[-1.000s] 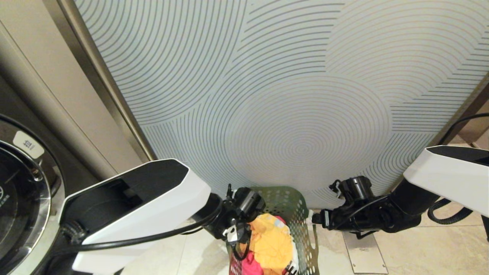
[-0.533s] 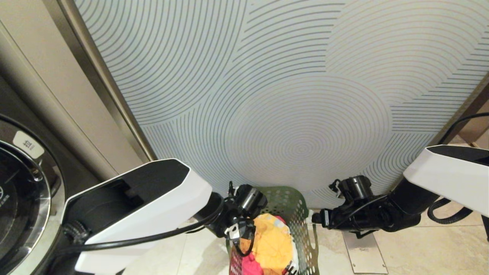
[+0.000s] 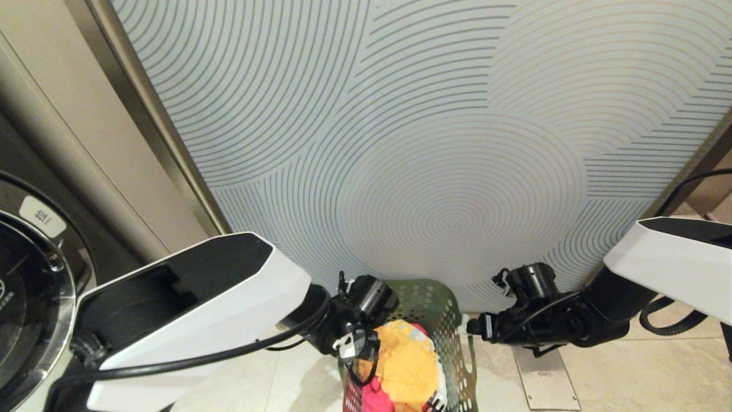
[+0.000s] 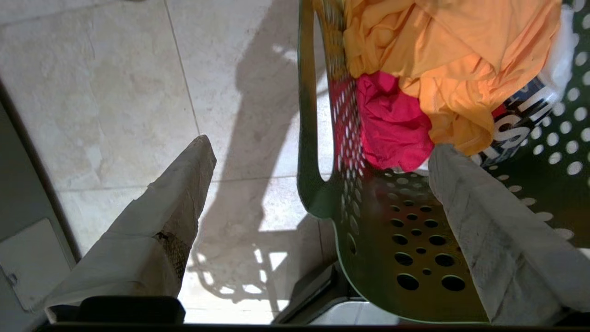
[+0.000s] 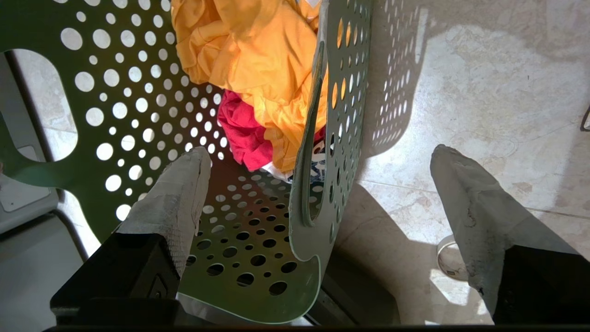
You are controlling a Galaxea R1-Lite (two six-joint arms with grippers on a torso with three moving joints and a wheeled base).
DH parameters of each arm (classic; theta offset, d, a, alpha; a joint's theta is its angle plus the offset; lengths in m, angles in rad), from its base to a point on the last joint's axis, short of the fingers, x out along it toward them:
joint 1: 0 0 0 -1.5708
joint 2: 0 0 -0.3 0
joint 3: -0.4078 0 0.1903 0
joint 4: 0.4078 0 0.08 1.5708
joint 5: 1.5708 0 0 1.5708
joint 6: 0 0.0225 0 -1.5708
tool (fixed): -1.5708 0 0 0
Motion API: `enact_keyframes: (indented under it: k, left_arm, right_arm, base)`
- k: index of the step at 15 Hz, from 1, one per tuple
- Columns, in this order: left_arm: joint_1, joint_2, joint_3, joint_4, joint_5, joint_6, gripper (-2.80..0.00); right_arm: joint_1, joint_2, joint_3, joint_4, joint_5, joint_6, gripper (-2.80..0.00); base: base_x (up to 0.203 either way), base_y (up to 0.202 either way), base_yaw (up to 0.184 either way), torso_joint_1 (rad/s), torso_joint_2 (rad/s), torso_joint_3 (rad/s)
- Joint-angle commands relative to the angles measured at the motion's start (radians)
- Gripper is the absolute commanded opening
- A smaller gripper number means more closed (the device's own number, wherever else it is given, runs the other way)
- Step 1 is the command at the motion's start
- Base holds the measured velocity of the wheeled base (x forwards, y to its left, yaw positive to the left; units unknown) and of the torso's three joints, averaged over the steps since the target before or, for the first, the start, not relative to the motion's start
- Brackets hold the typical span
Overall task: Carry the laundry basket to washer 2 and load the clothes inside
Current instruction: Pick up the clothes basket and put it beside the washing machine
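While the right arm holds its pose, the left arm is the one on the move, and only just.

Left arm: its white forearm shell sits a shade lower and further toward the lower left of the head view than a second ago; a small re-aim, nothing more.

Left gripper: jaws wide apart, straddling the near wall of the laundry basket, one finger out over the floor tiles, the other inside over the perforated wall.

Right gripper: jaws equally wide, astride the opposite wall right at the cut-out handle, unchanged from a second ago.

Laundry basket: standing on the floor at the bottom centre of the head view, between the two wrists, in front of the swirl-patterned panel.

Clothes: yellow-orange piece on top, red-pink below, all in the basket.

Washer door: chrome rim at the far left edge; no number is readable.

Meaning: both sides look lined up for a two-handed pinch, but neither has closed, so the carry has not begun.
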Motion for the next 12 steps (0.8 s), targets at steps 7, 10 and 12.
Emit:
enact_keyframes:
  k: [7, 10, 12]
  left_arm:
    - [-0.017, -0.022, -0.003, 0.009, 0.004, -0.026, 0.00]
    - [-0.017, -0.025, -0.003, 0.010, 0.008, -0.025, 0.00]
    - [-0.017, -0.033, -0.002, 0.011, 0.009, -0.023, 0.00]
  right_arm:
    - [0.000, -0.032, -0.002, 0.017, 0.006, -0.021, 0.00]
    - [0.002, -0.042, 0.007, 0.018, 0.013, -0.021, 0.00]
    - [0.013, -0.060, 0.012, 0.019, 0.017, -0.019, 0.00]
  base:
    - [0.000, 0.000, 0.000, 0.001, 0.00, -0.023]
    - [0.000, 0.000, 0.000, 0.002, 0.00, -0.175]
    - [0.000, 0.000, 0.000, 0.001, 0.00, -0.193]
